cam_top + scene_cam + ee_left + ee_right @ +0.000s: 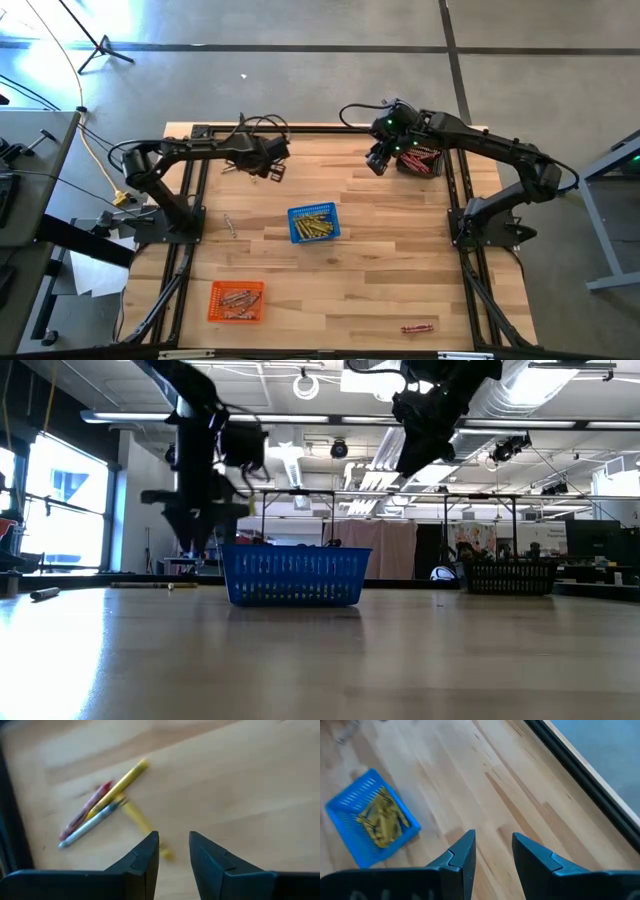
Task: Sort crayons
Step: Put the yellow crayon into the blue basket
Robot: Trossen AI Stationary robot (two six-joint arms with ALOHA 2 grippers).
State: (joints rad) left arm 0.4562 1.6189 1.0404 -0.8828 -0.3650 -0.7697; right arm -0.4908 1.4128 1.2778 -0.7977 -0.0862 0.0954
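Three mesh baskets stand on the table [400, 260]: a blue basket [314, 223] at its centre, filled with yellow crayons [316, 228] lying roughly parallel with long axes running 3 to 9 o'clock in the high view; an orange basket [236, 301] toward 7 o'clock of the blue one, holding reddish-tan crayons [236, 298] also laid about 3 to 9 o'clock; and a dark basket [420, 160] toward 2 o'clock, holding red crayons [424, 158] whose direction cannot be told. A loose cluster of crayons lies on the wood in front of the left gripper [174, 851]: a yellow crayon [120, 786], a red crayon [86, 809] and a pale grey-blue crayon [87, 826] lie side by side, nearly parallel, and a second yellow crayon [142, 826] crosses at an angle, its end reaching down beside one finger. All are thin, straight, paper-wrapped sticks. The left gripper hovers near the far edge, toward 10 o'clock of the blue basket, its jaws parted and empty. The right gripper [378, 160] waits raised just beside the dark basket, on the side toward 9 o'clock, its jaws likewise parted and holding nothing. More red crayons [418, 327] lie loose toward 5 o'clock, axis 3 to 9 o'clock; a small grey stick [229, 225] lies toward 9 o'clock of the blue basket.
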